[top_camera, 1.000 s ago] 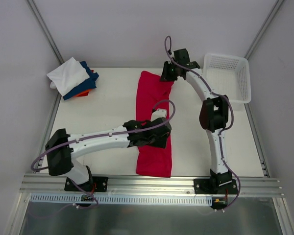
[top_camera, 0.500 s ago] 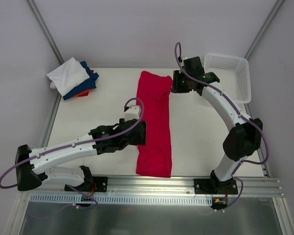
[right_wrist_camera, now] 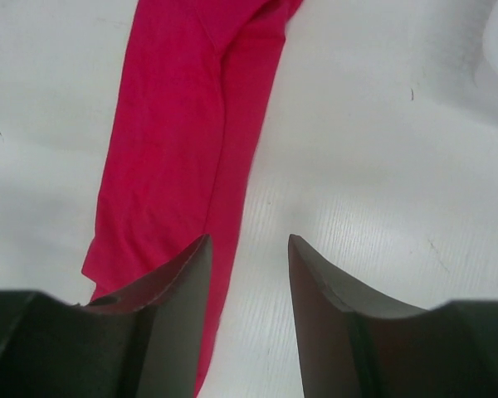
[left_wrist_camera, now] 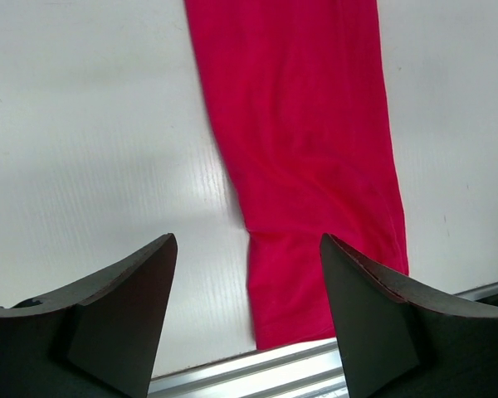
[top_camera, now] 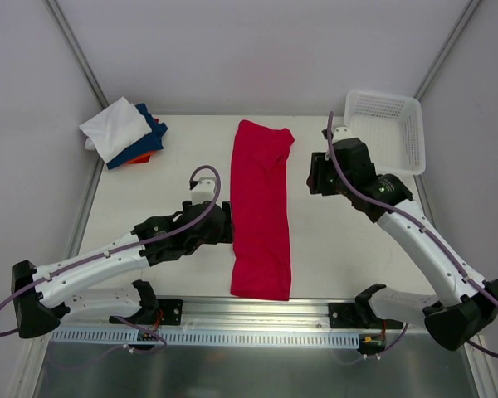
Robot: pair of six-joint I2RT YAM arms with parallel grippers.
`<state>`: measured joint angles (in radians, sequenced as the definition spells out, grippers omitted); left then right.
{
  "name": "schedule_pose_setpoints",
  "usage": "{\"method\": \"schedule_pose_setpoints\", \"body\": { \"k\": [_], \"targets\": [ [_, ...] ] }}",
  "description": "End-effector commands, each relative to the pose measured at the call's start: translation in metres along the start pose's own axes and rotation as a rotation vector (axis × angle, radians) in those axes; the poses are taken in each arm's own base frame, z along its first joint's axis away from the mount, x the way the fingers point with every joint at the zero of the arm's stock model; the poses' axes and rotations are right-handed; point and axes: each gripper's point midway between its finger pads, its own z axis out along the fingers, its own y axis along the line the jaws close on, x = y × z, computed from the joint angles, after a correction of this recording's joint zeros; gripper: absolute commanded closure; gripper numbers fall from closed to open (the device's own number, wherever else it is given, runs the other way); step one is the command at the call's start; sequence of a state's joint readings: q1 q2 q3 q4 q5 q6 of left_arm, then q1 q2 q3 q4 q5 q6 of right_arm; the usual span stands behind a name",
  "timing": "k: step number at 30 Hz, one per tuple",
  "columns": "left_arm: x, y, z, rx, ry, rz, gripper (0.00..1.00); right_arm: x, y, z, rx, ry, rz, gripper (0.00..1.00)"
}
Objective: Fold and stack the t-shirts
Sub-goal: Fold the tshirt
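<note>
I am watching the crimson t-shirt (top_camera: 261,211) lying in the middle of the table (top_camera: 174,191) as a long narrow strip. It is running from the far side down to the near edge, with its sides folded in. The stack of folded t-shirts (top_camera: 120,128) is sitting at the far left corner, white on top with dark blue and orange showing beneath. I am judging the task well along: three shirts look finished, while the red one is folded lengthwise only and is waiting for its crosswise folds and a place on the pile. The left gripper (left_wrist_camera: 247,249) is hovering just beside the strip's left edge at its near half, jaws standing wide apart and holding nothing. The right gripper (right_wrist_camera: 249,245) is hanging off the strip's right side toward the far end, likewise spread and empty, and as far as I can tell clear of the cloth. The white basket (top_camera: 390,124) is sitting at the far right corner, well apart from the shirt.
</note>
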<state>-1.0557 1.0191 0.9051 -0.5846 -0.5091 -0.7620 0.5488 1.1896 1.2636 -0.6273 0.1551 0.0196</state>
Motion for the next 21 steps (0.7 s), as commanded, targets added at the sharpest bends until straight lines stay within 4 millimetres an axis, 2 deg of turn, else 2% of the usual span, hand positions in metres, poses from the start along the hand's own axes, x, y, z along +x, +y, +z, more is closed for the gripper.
{"method": "schedule_pose_setpoints", "body": {
  "k": [1, 5, 6, 10, 16, 21],
  "targets": [
    [-0.004, 0.01, -0.001, -0.009, -0.026, -0.003, 0.29, 0.03, -0.005, -0.005, 0.067, 0.037, 0.011, 0.54],
    [0.002, 0.015, 0.004, 0.011, -0.013, -0.02, 0.26, 0.054, -0.007, -0.01, 0.096, 0.049, 0.01, 0.54],
    [0.0, 0.018, 0.005, 0.012, -0.017, -0.03, 0.26, 0.066, -0.006, -0.009, 0.096, 0.064, 0.009, 0.54],
    [0.006, 0.024, 0.013, 0.036, -0.008, -0.039, 0.23, 0.081, -0.003, -0.016, 0.083, 0.052, 0.017, 0.53],
    [0.005, 0.028, 0.023, 0.061, -0.016, -0.05, 0.21, 0.107, 0.001, -0.022, 0.089, 0.061, 0.004, 0.53],
    [0.016, 0.031, 0.031, 0.062, 0.01, -0.062, 0.21, 0.145, 0.009, -0.021, 0.084, 0.106, -0.029, 0.51]
  ]
}}
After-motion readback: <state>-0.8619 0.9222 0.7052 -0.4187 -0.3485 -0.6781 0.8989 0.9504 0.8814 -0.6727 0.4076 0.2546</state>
